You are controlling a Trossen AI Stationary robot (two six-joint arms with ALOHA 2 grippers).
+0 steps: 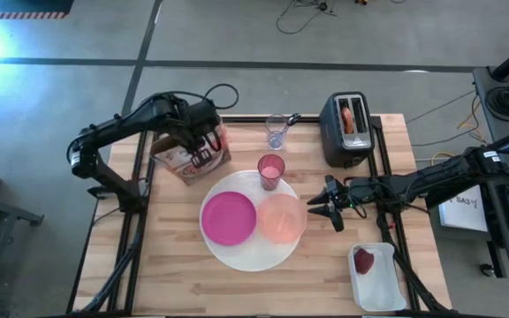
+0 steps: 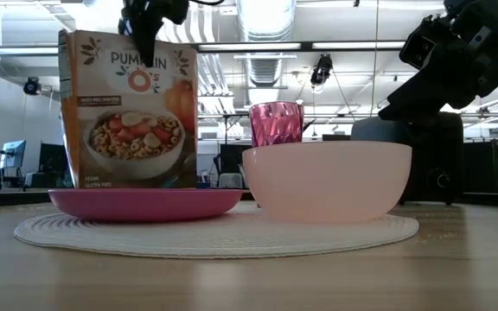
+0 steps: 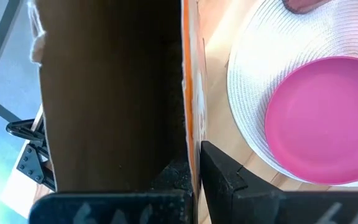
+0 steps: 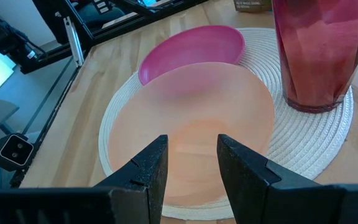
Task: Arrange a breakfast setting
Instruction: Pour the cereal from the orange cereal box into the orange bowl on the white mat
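Left end effector (image 1: 203, 141): mine, clamped on the top edge of the cereal box (image 1: 190, 157), at the back left of the desk (image 1: 175, 283). One finger (image 3: 229, 186) shows outside the box wall.
Cereal box: upright, just beside the white plate (image 1: 246, 256). Thin card, light, I judge; it will flex if squeezed hard. The grip at the top flap suits tipping, but the wall may buckle.
Right end effector (image 1: 328, 206): fingers parted, holding nothing, hovering just beside the peach bowl (image 1: 282, 218) on its toaster side. In the right wrist view the bowl sits right ahead of the two fingers.
Peach bowl: on the white plate, beside the magenta plate (image 1: 229, 218). Looks like thin plastic; light, smooth, likely slippery. Best hold, as I judge it: pinch the rim, one finger inside, one outside.
Magenta plate: flat on the white plate; low edge, hard to pinch from above.
Pink tumbler (image 1: 271, 170): upright at the white plate's far edge. Faceted wall, probably rigid; take it around the body.
Clear glass (image 1: 277, 132): behind the tumbler, well apart from both arms. Fragile if real glass; gentle squeeze.
Bagel (image 1: 349, 117): standing in the toaster (image 1: 346, 132). Soft; grip by the exposed top.
Dark-red fruit (image 1: 363, 261): in a white tray (image 1: 387, 296) at the near right corner.
Spoon: in the clear glass, its dark handle sticking out.
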